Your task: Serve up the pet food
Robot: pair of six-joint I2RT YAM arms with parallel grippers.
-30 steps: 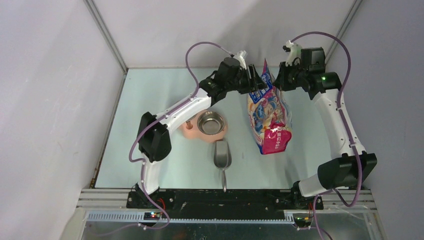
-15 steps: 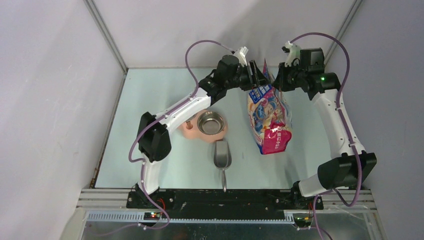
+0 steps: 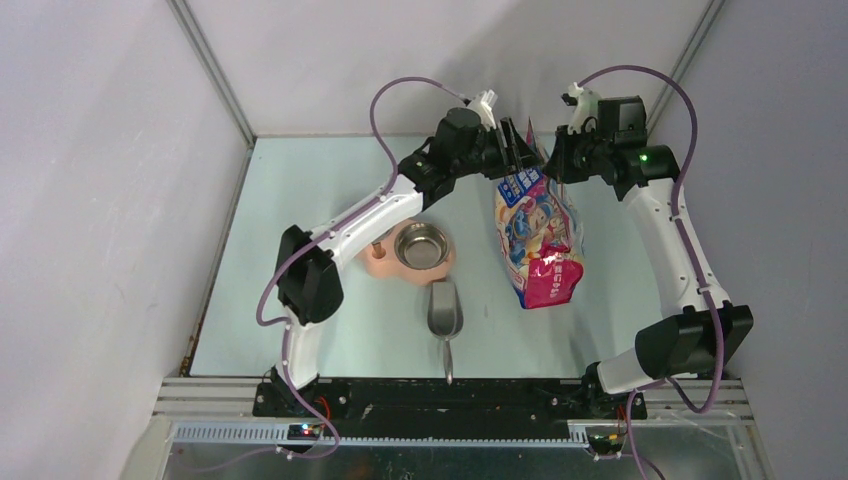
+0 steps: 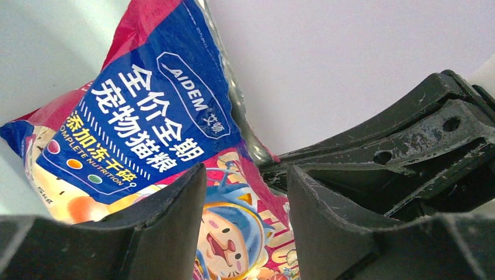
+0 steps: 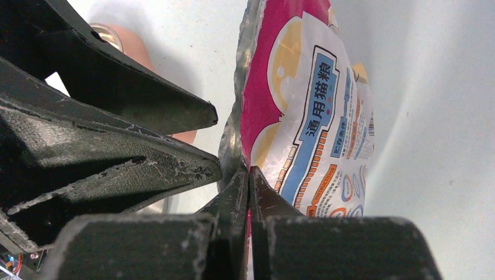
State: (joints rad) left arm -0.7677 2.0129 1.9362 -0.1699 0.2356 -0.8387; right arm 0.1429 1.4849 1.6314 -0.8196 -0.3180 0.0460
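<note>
The pet food is hidden; no kibble shows in any view. The blue-pink cat-food bag [image 3: 538, 235] stands tilted on the table, its top pinched by my right gripper [image 3: 549, 160], which is shut on the bag's upper edge [image 5: 250, 172]. The bag's back [image 5: 315, 105] hangs below those jaws. My left gripper [image 3: 518, 152] is open at the bag's top left; in the left wrist view [image 4: 245, 175] the bag's printed front [image 4: 152, 116] shows between its spread fingers. I cannot tell whether they touch the bag.
A steel bowl [image 3: 421, 245] in a pink holder [image 3: 380, 262] sits left of the bag. A grey metal scoop [image 3: 444, 310] lies in front of the bowl, handle toward the near edge. White walls close in at the back and sides.
My left gripper has shifted slightly up and back along the bag's top. The right gripper keeps its hold; the bag's top has stayed at the same height.
</note>
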